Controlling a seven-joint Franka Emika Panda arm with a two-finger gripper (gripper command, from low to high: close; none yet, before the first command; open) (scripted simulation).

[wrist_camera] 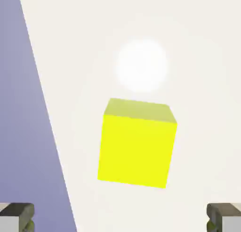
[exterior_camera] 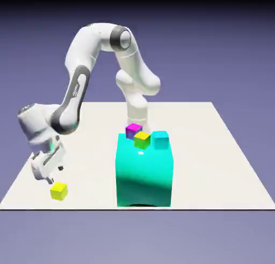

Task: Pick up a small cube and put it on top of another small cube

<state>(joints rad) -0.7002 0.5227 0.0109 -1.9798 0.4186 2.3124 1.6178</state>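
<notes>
Blue-violet backdrop lay behind one pale surface (exterior_camera: 193, 161). I had one end effector (exterior_camera: 56, 174), its two fingertips spread wide with nothing between them. One yellow cube (exterior_camera: 58, 191) sat on the surface just beside and below them. Well apart from me stood one teal block (exterior_camera: 144, 174); near its top I counted three small cubes: one magenta-and-purple (exterior_camera: 134, 131), one yellow-and-green (exterior_camera: 142, 140), one cyan-blue (exterior_camera: 160, 140). Whether those three touched the block, I could not tell. My hand view's bottom edge cut off both fingertips (wrist_camera: 21, 217).
</notes>
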